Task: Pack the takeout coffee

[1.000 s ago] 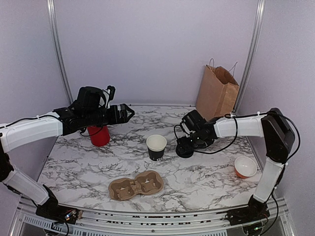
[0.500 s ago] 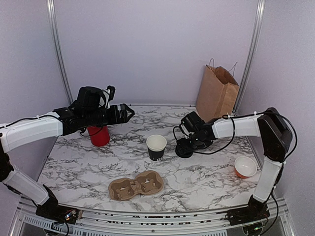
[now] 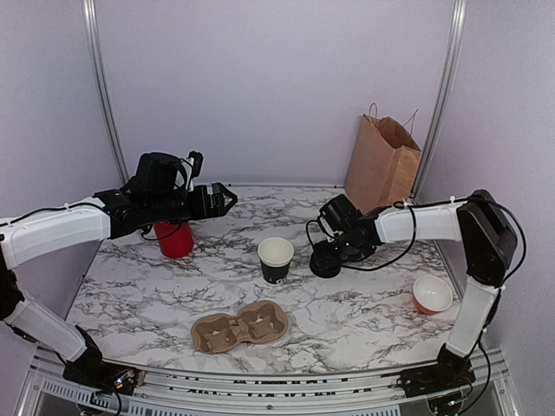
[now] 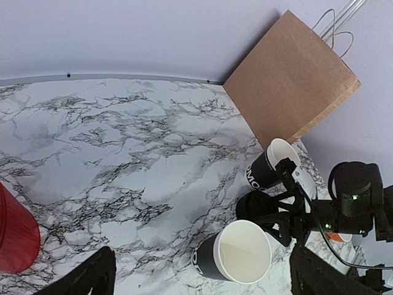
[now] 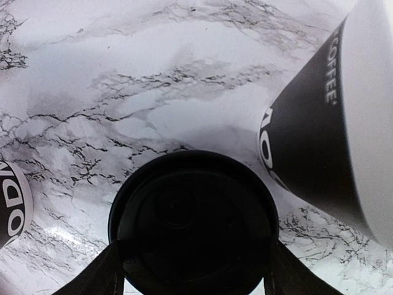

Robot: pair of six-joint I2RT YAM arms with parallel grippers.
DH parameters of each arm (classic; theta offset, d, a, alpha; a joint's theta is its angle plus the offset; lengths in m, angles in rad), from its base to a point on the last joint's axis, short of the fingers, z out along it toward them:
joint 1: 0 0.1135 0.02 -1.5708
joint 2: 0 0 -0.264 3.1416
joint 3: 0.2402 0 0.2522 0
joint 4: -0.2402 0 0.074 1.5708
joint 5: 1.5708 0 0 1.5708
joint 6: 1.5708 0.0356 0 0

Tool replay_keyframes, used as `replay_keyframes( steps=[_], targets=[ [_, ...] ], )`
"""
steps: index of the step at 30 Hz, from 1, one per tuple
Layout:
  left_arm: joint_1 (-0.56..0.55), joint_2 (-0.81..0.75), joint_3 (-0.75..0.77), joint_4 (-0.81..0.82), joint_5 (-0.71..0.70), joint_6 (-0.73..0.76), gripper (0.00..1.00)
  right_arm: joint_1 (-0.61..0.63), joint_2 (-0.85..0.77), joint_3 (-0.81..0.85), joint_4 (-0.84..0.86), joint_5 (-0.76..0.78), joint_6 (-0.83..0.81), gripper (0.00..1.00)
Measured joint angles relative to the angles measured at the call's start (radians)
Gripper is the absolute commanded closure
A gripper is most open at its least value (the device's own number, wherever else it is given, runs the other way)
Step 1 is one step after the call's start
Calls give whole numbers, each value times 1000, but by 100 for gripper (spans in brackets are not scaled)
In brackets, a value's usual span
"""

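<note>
The takeout coffee cup, black with white print and a white inside, stands open and without a lid in the middle of the table. A second such cup stands behind my right gripper. The round black lid lies flat on the marble between the two cups. My right gripper is low over it, with a finger against the rim on each side. My left gripper hangs wide open and holds nothing, up at the back left, looking down on the nearer cup.
A taller red cup stands under the left arm. A brown paper bag stands at the back right. An orange bowl sits near the right edge. A cardboard cup carrier lies at the front.
The right gripper's fingers have drawn closer together around the lid. The left arm and the cups have not moved.
</note>
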Motion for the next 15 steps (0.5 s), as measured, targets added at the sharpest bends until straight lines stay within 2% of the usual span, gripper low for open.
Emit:
replay_keyframes(
  steps=[15],
  targets=[
    [0,7,0,0,10,-13,1,0,-40,14,-14,2,-1,29]
  ],
)
